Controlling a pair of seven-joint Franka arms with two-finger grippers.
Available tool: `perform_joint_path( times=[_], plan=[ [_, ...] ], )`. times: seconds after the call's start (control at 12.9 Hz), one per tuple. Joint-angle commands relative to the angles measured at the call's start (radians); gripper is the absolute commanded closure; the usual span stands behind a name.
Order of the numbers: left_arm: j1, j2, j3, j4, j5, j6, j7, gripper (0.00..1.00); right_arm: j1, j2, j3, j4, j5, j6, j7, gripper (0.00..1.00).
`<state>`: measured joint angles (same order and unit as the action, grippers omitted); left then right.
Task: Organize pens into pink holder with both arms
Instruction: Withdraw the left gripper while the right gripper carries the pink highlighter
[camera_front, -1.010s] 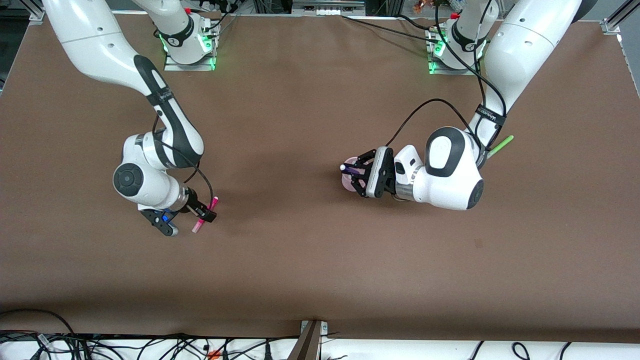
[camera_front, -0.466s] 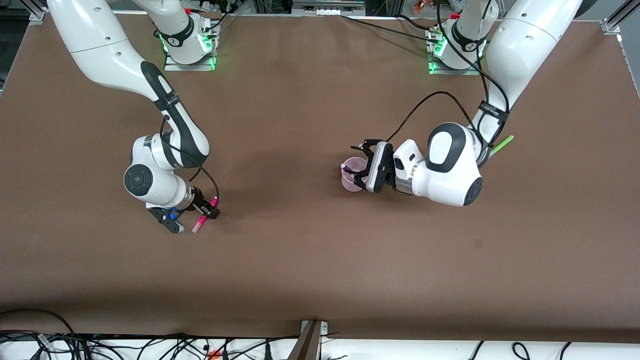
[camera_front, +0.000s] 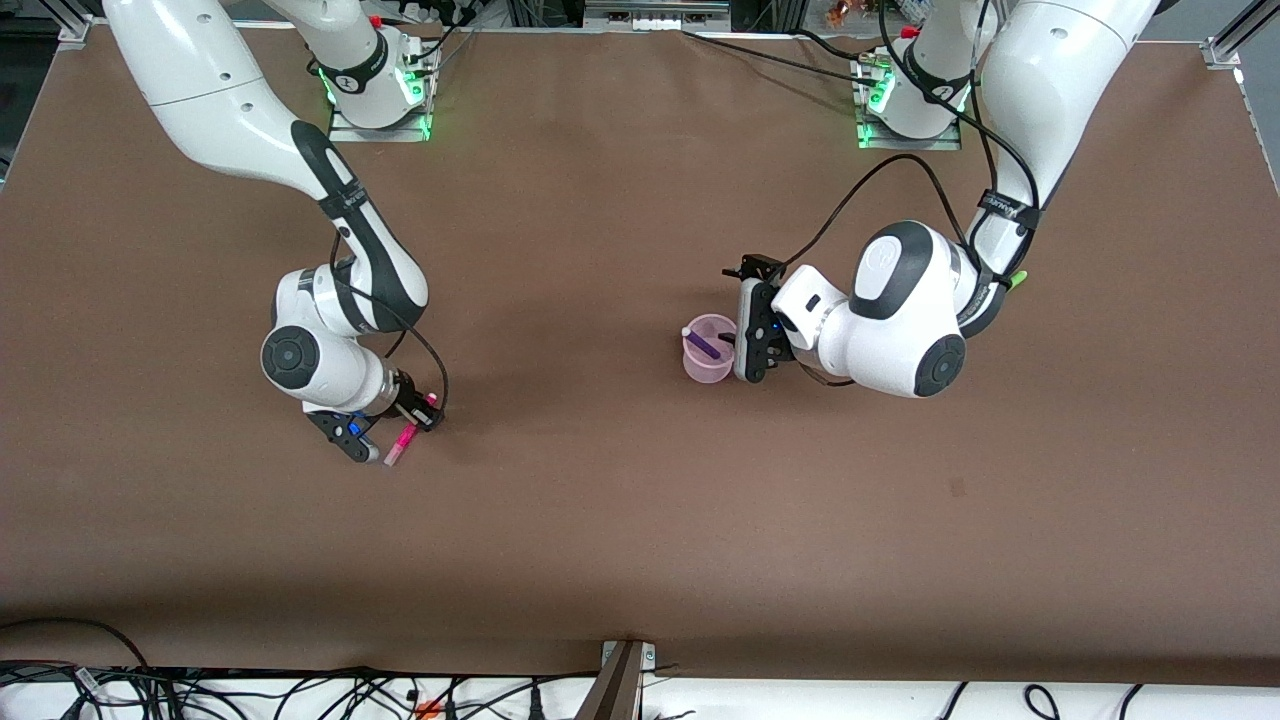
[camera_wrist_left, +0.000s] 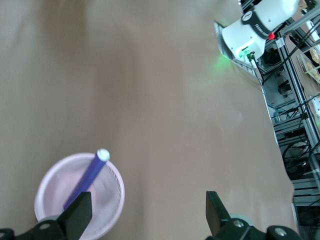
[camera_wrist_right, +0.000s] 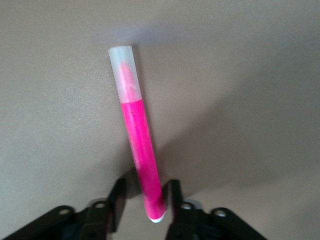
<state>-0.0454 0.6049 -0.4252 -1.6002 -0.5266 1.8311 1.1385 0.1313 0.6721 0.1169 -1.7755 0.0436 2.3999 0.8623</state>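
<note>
Nearest the front camera, toward the right arm's end of the table, we found the right gripper (camera_front: 400, 425) low over the brown table (camera_front: 620, 520), its two fingers (camera_wrist_right: 117, 200) closing around the magenta pen (camera_front: 401, 440) near one end but not yet pinching it. The pen lay flat on the table.

Farther from the camera, near the middle of the table, the pink holder (camera_front: 709, 350) stood upright. The purple pen (camera_front: 706, 342) leaned inside it, its pale tip resting against the rim.

The left gripper (camera_front: 752, 318) hung just beside the holder, on the side toward the left arm's end; its fingers (camera_wrist_left: 77, 217) were spread wide and pinched nothing.

Farther still, only the tip of the green pen (camera_front: 1016, 281) showed past the left arm's wrist.
</note>
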Motion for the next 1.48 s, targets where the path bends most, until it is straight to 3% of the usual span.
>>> perform_joint_path(
  times=[0.0, 0.16, 0.47, 0.7, 0.85, 0.93, 1.17, 1.4],
  plan=[
    [0.015, -0.026, 0.005, 0.014, 0.060, -0.112, -0.165, 0.00, 0.004, -0.011, 0.001, -0.027, 0.015, 0.018, -0.002, 0.87],
    [0.025, -0.057, 0.011, 0.100, 0.123, -0.249, -0.328, 0.00, 0.004, -0.012, 0.001, -0.025, 0.015, 0.013, -0.003, 1.00],
    [0.058, -0.060, 0.011, 0.273, 0.305, -0.378, -0.497, 0.00, 0.005, -0.025, 0.003, -0.016, 0.013, 0.004, -0.011, 1.00],
    [0.082, -0.127, 0.013, 0.298, 0.430, -0.426, -0.560, 0.00, 0.005, -0.064, 0.047, 0.031, 0.027, -0.143, -0.003, 1.00],
    [0.091, -0.186, 0.016, 0.295, 0.518, -0.440, -0.601, 0.00, 0.005, -0.089, 0.073, 0.083, 0.143, -0.250, -0.005, 1.00],
    [0.101, -0.227, 0.055, 0.283, 0.536, -0.437, -0.603, 0.00, 0.005, -0.095, 0.081, 0.111, 0.209, -0.312, 0.000, 1.00],
    [0.069, -0.322, 0.271, 0.264, 0.521, -0.431, -0.580, 0.00, 0.005, -0.109, 0.102, 0.175, 0.375, -0.458, 0.047, 1.00],
    [0.027, -0.428, 0.455, 0.151, 0.499, -0.359, -0.574, 0.00, 0.007, -0.111, 0.170, 0.211, 0.565, -0.464, 0.177, 1.00]
  ],
)
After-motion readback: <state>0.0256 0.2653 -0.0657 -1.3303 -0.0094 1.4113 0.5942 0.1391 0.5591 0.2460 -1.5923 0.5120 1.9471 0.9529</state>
